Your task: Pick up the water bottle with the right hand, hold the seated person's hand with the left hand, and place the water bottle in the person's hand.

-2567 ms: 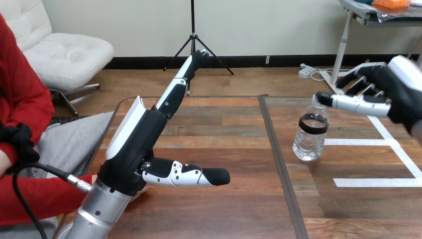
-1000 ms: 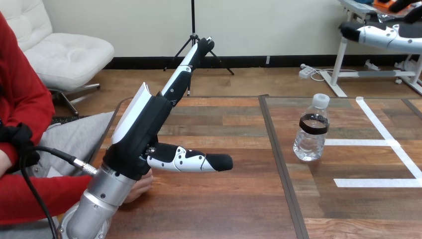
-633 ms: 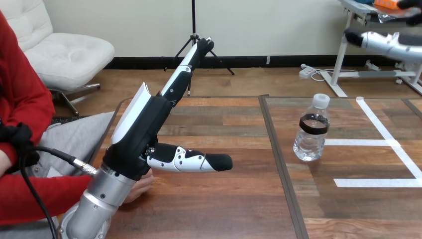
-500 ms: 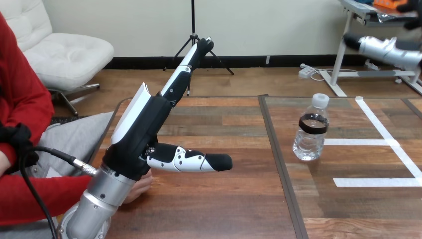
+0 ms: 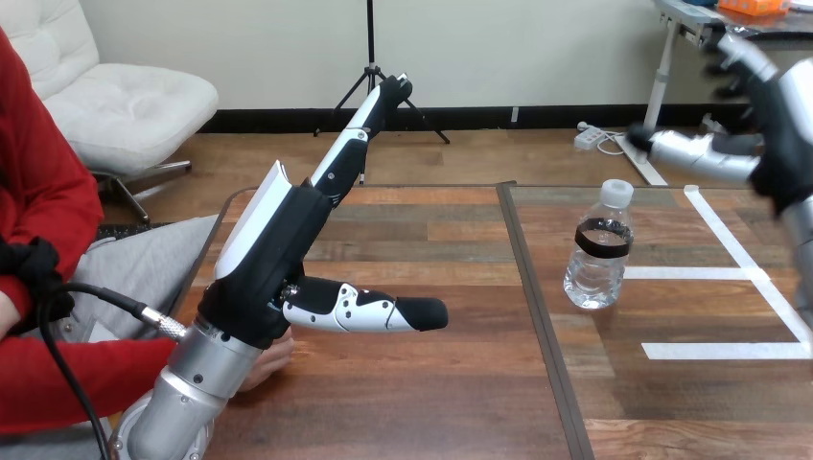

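Note:
A clear water bottle (image 5: 598,251) with a white cap and a dark band stands upright on the table's right half. My right hand (image 5: 773,123) hangs open above and to the right of it, with the thumb (image 5: 688,153) stretched out toward the cap and a gap between them. My left hand (image 5: 273,251) is open over the table's left side, on edge, its straight fingers (image 5: 353,134) pointing away and its thumb (image 5: 369,311) sticking out to the right. The person's hand (image 5: 274,356) rests on the table just under my left wrist. I cannot tell whether they touch.
The wooden table (image 5: 422,383) has a dark seam (image 5: 537,316) down its middle. White tape lines (image 5: 729,351) mark the right half around the bottle. The person's red sleeve (image 5: 67,379) lies along the left edge.
My right hand rose from beside the bottle's cap to the upper right corner, and has now come back down and leftward toward the bottle. The person's hand stayed under my left wrist.

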Available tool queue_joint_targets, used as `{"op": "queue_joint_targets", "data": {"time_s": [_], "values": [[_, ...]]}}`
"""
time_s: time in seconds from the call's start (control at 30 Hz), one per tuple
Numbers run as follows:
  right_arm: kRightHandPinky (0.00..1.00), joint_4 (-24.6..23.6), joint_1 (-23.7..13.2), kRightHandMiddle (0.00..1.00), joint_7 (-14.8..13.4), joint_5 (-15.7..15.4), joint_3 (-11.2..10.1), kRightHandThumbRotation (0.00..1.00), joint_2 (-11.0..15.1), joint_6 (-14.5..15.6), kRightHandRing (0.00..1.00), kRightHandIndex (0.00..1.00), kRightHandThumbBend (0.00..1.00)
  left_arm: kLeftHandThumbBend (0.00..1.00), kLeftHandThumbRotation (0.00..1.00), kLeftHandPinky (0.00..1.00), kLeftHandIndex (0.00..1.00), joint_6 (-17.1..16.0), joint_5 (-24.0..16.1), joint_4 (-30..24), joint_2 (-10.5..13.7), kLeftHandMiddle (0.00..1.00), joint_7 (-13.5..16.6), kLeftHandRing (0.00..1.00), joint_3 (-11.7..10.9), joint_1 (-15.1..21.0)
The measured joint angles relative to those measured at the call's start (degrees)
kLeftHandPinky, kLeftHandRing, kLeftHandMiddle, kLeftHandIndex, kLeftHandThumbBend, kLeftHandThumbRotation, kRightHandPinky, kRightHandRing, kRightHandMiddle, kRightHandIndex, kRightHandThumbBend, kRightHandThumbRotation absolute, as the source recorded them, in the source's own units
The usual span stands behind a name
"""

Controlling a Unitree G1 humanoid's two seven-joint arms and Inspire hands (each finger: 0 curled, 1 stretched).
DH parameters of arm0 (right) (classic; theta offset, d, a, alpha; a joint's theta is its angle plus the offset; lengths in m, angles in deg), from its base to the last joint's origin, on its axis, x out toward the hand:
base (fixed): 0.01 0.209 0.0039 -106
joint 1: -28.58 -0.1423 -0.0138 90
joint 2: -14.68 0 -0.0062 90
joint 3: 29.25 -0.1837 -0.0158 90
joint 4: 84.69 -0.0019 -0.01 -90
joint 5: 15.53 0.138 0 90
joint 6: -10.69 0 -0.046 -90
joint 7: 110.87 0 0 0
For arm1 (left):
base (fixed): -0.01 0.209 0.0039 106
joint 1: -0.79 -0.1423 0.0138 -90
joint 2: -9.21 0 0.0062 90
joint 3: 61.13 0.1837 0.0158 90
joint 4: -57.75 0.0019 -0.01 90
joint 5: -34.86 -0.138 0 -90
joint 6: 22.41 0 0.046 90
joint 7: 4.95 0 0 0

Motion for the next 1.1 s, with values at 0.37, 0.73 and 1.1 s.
{"op": "queue_joint_targets", "data": {"time_s": [0.37,0.73,1.1], "values": [[0.71,10.5,-2.35,0.86,-2.03,1.26,1.81,0.55,-3.29,-3.81,0.83,0.9,1.0,1.0,0.48,1.0,1.0,0.02,0.0,-0.09,0.02,1.0,0.0,1.0,-0.01,-0.55],[0.71,20.31,-4.81,0.86,-5.29,1.29,3.44,0.55,-5.13,-7.6,0.82,0.9,1.0,1.0,0.48,1.0,1.0,0.03,0.01,-0.79,0.08,1.0,0.0,1.0,-0.07,-1.33],[0.74,27.16,-6.25,0.87,-6.16,2.66,3.64,0.5,-6.31,-9.52,0.84,0.91,1.0,1.0,0.48,1.0,1.0,0.08,0.45,-2.43,0.26,1.0,-0.15,1.0,-0.07,-2.73]]}}
